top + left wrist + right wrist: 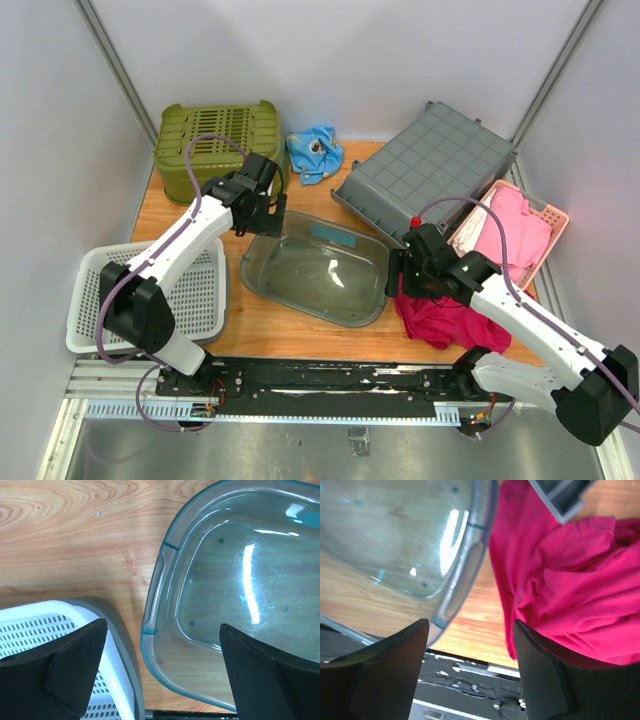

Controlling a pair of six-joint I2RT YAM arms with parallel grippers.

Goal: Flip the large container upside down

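Observation:
A large clear plastic tub (318, 268) with a bluish rim stands upright, open side up, in the middle of the wooden table. My left gripper (268, 205) is open above its far-left end. In the left wrist view the tub's rim (152, 610) lies between the spread fingers of the left gripper (162, 670), with nothing held. My right gripper (405, 272) is open at the tub's right end. In the right wrist view the tub's rim (465, 565) and a magenta cloth (570, 580) lie above the right gripper (470, 675), which holds nothing.
A white slotted basket (150, 295) stands at the left, close to the tub. An olive basket (218, 140) and a blue cloth (314, 150) are at the back. A grey crate (430, 170) lies bottom up at the back right, by a pink basket (545, 215). The magenta cloth (445, 320) lies under my right arm.

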